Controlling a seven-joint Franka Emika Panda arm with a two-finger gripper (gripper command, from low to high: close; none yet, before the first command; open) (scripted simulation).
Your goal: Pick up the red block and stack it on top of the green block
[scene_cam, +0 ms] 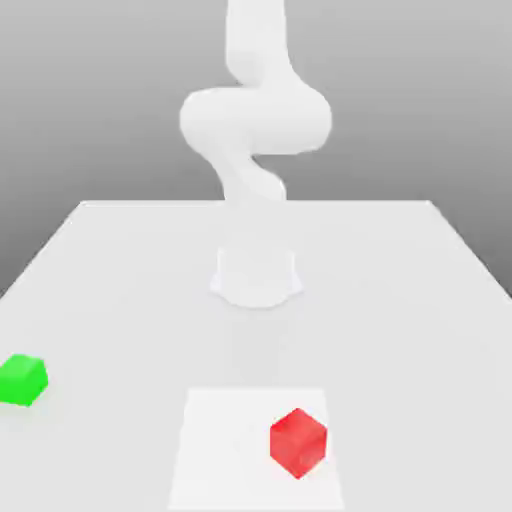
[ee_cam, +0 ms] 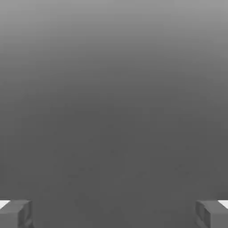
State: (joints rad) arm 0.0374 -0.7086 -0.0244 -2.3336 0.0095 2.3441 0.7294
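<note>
Red small cube (scene_cam: pixel 298 442) sits near tabletop's (scene_cam: pixel 400 300) front edge, green small cube (scene_cam: pixel 22 380) by its left edge. Claw (ee_cam: pixel 114 213) wide apart, empty. Step 1: go down over red.

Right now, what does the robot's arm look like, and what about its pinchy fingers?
The arm is plain white, thick and rounded like fat bent tubes, standing on a round white base. No cables or markings show on it. In the hand view, the gripper has two blocky grey fingers with boxy edges and white patches at their outer corners.
</note>
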